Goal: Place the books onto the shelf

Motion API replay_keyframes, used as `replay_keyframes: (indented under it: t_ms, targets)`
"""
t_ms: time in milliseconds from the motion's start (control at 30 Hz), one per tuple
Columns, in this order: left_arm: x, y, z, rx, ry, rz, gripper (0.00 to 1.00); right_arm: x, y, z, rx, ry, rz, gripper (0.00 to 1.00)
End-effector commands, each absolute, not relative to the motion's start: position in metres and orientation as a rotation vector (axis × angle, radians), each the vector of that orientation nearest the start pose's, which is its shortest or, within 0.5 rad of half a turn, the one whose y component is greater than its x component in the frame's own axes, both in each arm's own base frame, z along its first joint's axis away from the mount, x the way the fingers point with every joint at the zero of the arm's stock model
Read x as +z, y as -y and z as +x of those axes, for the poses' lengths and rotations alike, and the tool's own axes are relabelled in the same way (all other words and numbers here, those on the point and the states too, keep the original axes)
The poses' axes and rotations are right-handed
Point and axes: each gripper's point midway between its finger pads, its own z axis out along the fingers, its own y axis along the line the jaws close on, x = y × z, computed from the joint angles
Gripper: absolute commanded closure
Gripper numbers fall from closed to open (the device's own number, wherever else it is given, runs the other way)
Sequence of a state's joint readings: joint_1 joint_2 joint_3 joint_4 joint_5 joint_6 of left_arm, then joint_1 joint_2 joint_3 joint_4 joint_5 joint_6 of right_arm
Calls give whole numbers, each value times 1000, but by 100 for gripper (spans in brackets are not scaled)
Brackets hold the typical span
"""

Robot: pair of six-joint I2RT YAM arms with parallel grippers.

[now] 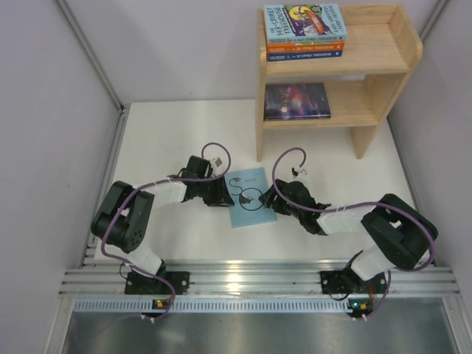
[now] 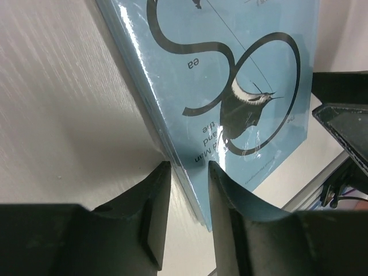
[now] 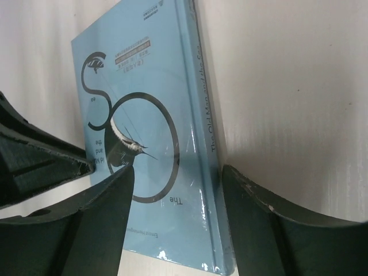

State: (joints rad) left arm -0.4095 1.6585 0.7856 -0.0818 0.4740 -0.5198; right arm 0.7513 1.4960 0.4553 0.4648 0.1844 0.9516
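Note:
A pale blue book with a line drawing lies on the white table between both grippers. My left gripper is at its left edge. In the left wrist view the jaws are narrow and stand open around the book's page edge. My right gripper is open at the spine side. One finger is over the cover and the other finger rests on the table beside the spine. The wooden shelf stands at the back right. A stack of books lies on its top level and a dark purple galaxy book on the lower level.
Grey walls close in the table on the left, right and back. A metal rail with the arm bases runs along the near edge. The shelf's left side panel stands just behind the book on the table.

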Motion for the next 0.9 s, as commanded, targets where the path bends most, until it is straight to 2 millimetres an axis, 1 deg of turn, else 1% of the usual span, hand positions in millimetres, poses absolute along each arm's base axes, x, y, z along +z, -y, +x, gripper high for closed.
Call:
replay_keyframes:
  t_ms: [0,33,100,167,200,233,267,300,333,367,400,467,500,533,567,600,633,700,733,767,833,867]
  targets:
    - [37,225,281,-922,-2605,9,61,39,-242,283,655,-2228,294,36]
    - [37,221,285,-897,-2605,-12,57,44,-237,291,625,-2217,280,37]
    - [40,214,291,-876,-2596,-62,47,45,-226,301,585,-2209,252,36]
    - [41,212,298,-870,-2578,-70,43,46,-221,309,586,-2210,212,36]
    - [41,213,299,-880,-2581,-62,43,45,-220,313,590,-2215,206,36]
    - [41,215,301,-895,-2577,-52,43,44,-221,314,602,-2226,190,36]
    - [36,218,299,-920,-2594,-44,43,35,-225,312,634,-2269,159,36]
    - [35,222,299,-941,-2597,-36,44,36,-227,318,648,-2271,148,36]
    - [34,224,300,-961,-2594,-34,45,33,-230,318,666,-2287,131,36]
    - [26,225,299,-968,-2615,-43,46,22,-235,314,684,-2326,102,36]
    - [24,227,297,-990,-2623,-41,50,23,-240,318,695,-2330,89,36]
    - [18,228,295,-996,-2638,-41,55,12,-243,314,708,-2375,106,36]
    - [16,228,293,-997,-2645,-38,58,6,-243,307,726,-2390,136,36]
    - [15,228,291,-1003,-2649,-37,62,12,-247,310,771,-2354,150,36]
    - [16,229,292,-1019,-2631,-34,63,14,-251,304,822,-2352,156,36]
    - [17,231,289,-1049,-2629,-30,65,10,-251,295,857,-2365,184,36]
    - [17,234,286,-1079,-2628,-31,67,21,-259,292,939,-2333,164,36]
    - [18,241,278,-1164,-2617,-45,69,24,-265,280,1026,-2337,168,36]
    - [20,244,272,-1209,-2618,-39,72,29,-270,274,1086,-2341,151,36]
    - [20,245,266,-1219,-2624,-48,73,34,-273,272,1122,-2332,153,36]
    - [22,247,260,-1229,-2619,-28,76,38,-277,263,1191,-2346,185,36]
    - [25,248,257,-1234,-2616,-24,79,47,-279,265,1227,-2312,189,36]
